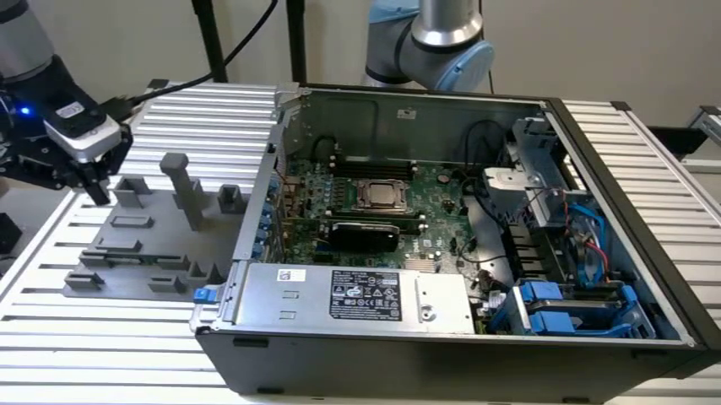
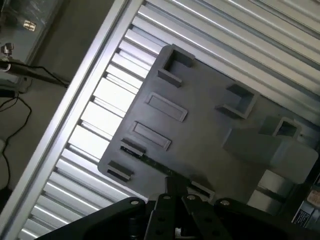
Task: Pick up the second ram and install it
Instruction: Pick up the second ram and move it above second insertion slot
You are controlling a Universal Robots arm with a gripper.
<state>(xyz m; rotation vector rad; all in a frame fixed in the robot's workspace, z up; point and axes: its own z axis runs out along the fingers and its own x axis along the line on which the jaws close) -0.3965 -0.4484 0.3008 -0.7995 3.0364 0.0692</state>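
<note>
I am hovering my claw [image 1: 98, 196] above the front part of the grey tray [image 1: 169, 245], which is sitting on the ribbed metal table [image 1: 46, 337] at the exterior view's left, beside the open computer case [image 1: 614, 177]. The 2nd ram [image 1: 135, 256] is lying lengthwise in the tray near its front edge, apart from me. The wrist view is showing the ram [image 2: 155, 162] close under my claw [image 2: 177, 187]. The claw is together.
</note>
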